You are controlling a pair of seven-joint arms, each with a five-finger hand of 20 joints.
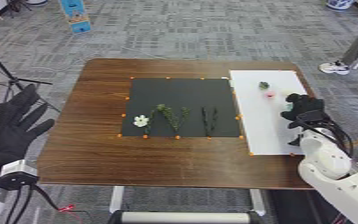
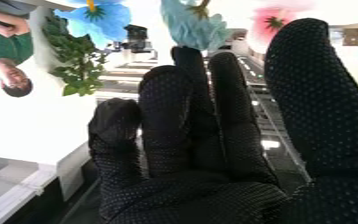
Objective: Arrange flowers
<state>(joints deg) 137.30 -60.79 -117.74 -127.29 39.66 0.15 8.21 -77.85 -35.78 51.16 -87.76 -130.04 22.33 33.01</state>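
My right hand [image 1: 307, 107] is over the right edge of the white sheet [image 1: 269, 127], beside a pale teal bloom [image 1: 288, 106]. A green sprig [image 1: 263, 85] and a pink flower [image 1: 270, 94] lie farther up the sheet. On the black mat [image 1: 162, 90] are a white flower [image 1: 141, 120], leafy green stems [image 1: 167, 113] and dark thin stems [image 1: 209, 120]. In the right wrist view my right hand [image 2: 193, 195] has extended fingers; past them show a blue flower [image 2: 104, 22], a teal flower [image 2: 193, 25], a pink flower [image 2: 278, 20] and green leaves [image 2: 73, 55]. My left hand [image 1: 11, 127] is open left of the table.
Small orange markers line the mat and the sheet. The brown wooden table [image 1: 158, 162] extends around both. A tripod [image 1: 14, 77] stands beyond the table's left side, and a blue and tan stand [image 1: 74, 15] is on the floor behind it.
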